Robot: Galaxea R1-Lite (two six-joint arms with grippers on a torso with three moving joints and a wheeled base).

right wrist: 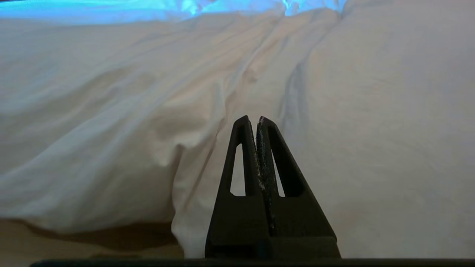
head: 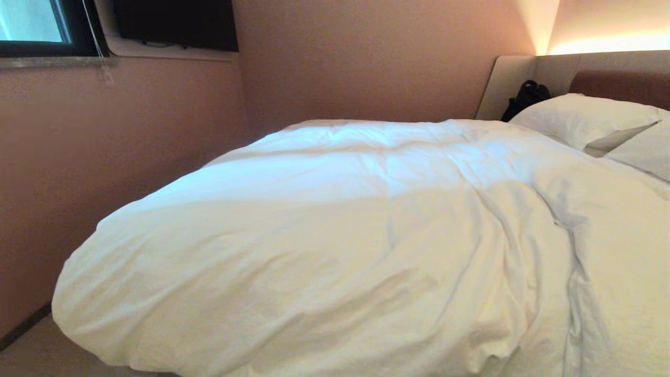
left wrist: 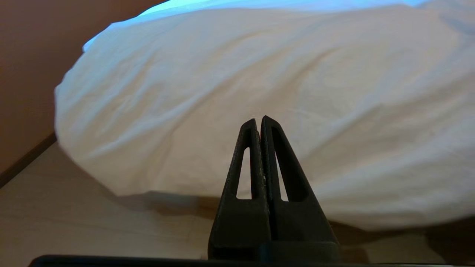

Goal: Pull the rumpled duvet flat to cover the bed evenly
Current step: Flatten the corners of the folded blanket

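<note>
1. The large low bed with beige and brown padded headboard [head: 617, 78] stands against the pink wall.
2. The thick, puffy white cotton duvet [head: 335, 235] lies bunched on it, hanging over the near edge, so it needs pulling flat.
3. Two white pillows [head: 586, 118] rest at the headboard.
4. The left claw [left wrist: 258, 119] and the right claw [right wrist: 253, 118] are pressed together, holding nothing, in front of the duvet's near edge.

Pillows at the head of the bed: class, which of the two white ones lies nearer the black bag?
The far pillow, lying nearly whole in view right beside the black bag. The other pillow lies nearer the camera, cut off by the picture's edge.
</note>
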